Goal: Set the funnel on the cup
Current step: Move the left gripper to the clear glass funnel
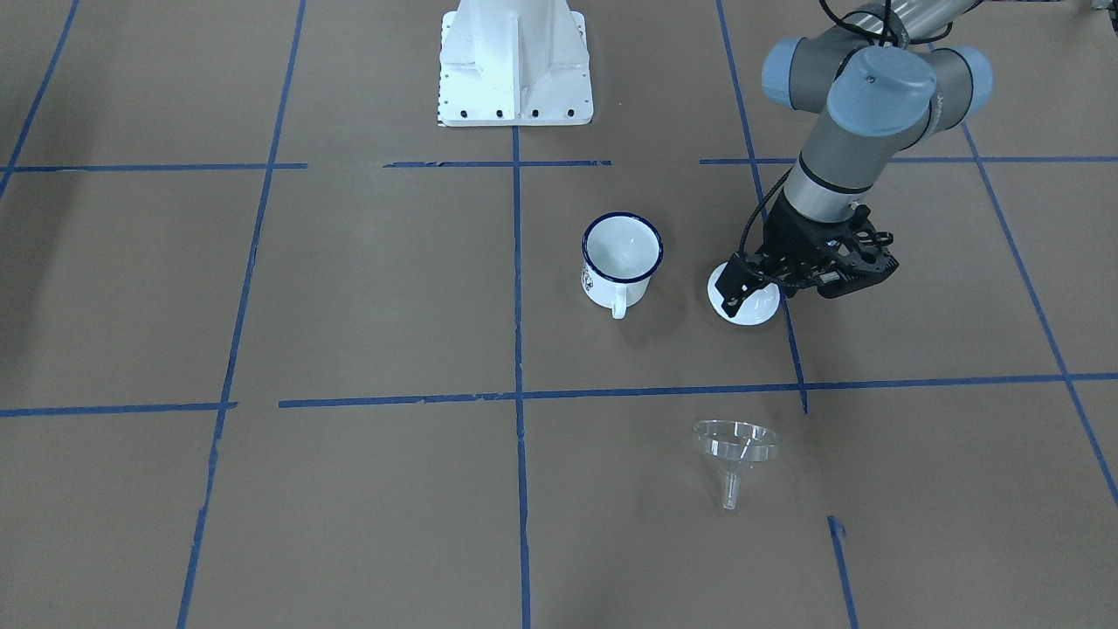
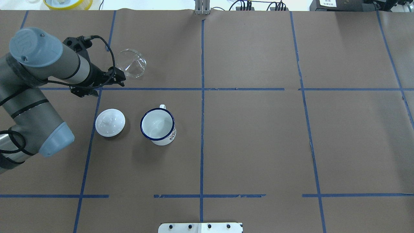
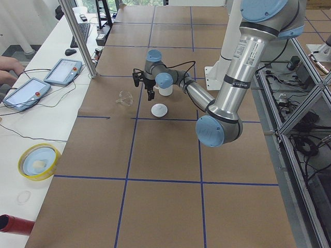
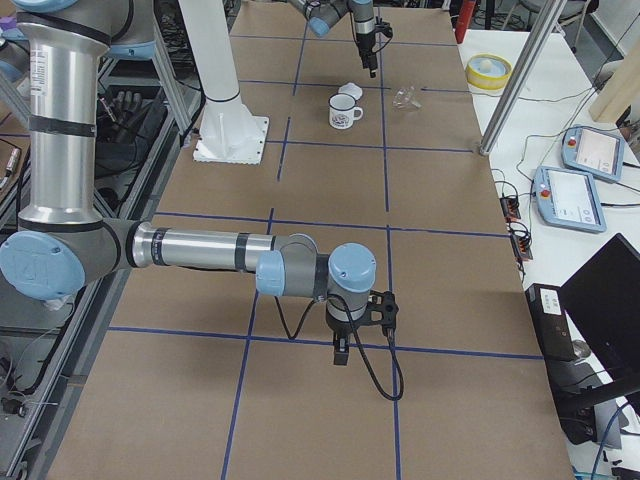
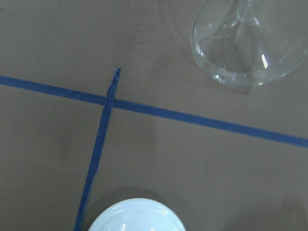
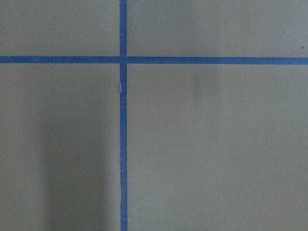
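Observation:
The clear funnel lies tilted on its side on the brown paper, far left; it also shows in the front view and at the top of the left wrist view. The white cup with a dark blue rim stands upright and empty, handle away from the robot. My left gripper hovers between the funnel and the lid, fingers pointing down, looking open and empty. My right gripper shows only in the right side view, low over bare paper; it is open and empty.
A round white knobbed lid lies left of the cup, just under the left gripper's near side. The white robot pedestal stands at the table's robot side. Blue tape lines cross the paper. A yellow bowl sits beyond the far edge.

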### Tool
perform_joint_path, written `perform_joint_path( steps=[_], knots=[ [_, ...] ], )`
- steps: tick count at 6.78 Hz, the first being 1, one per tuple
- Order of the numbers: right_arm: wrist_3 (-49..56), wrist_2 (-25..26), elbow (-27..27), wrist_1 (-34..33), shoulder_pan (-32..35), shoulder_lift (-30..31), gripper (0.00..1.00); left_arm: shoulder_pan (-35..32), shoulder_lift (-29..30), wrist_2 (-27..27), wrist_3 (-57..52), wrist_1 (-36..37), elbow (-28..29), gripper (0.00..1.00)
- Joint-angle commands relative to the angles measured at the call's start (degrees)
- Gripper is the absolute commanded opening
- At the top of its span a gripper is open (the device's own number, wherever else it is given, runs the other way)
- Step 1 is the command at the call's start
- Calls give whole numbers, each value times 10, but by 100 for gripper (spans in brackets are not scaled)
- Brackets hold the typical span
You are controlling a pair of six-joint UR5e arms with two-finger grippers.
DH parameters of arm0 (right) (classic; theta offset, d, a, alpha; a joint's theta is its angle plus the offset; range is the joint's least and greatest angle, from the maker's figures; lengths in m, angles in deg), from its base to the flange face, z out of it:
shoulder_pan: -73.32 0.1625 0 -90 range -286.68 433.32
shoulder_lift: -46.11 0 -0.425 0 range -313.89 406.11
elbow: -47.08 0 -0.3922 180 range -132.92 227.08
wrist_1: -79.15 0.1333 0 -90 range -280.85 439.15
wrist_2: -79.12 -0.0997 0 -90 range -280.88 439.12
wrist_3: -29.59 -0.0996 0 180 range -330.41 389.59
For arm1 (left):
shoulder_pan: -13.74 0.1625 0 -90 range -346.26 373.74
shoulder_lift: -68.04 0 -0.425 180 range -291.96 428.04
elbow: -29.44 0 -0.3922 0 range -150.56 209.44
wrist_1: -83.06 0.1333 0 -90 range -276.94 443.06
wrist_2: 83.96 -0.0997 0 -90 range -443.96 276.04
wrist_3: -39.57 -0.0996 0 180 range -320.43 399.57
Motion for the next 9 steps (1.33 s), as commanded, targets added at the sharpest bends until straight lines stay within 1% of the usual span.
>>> perform_joint_path(
  steps=[1, 2, 3, 4, 5, 6, 7, 8, 9],
  knots=[
    [0, 0, 0, 0, 0, 0, 100, -8, 63, -88, 171, -34, 42, 100],
    [0, 0, 0, 0, 0, 0, 100, -6, 85, -119, 233, -59, 95, 100],
    [0, 0, 0, 0, 0, 0, 100, -2, 126, -150, 277, -84, 184, 100],
    [0, 0, 0, 0, 0, 0, 100, 6, 131, -161, 279, -100, 214, 100],
    [0, 0, 0, 0, 0, 0, 100, 9, 133, -161, 280, -101, 228, 100],
    [0, 0, 0, 0, 0, 0, 100, 10, 143, -162, 281, -116, 250, 100],
    [0, 0, 0, 0, 0, 0, 100, 11, 148, -165, 282, -147, 279, 100],
    [0, 0, 0, 0, 0, 0, 100, 11, 160, -165, 282, -161, 304, 98],
    [0, 0, 0, 0, 0, 0, 100, 10, 166, -165, 281, -162, 313, 85]
  ],
)
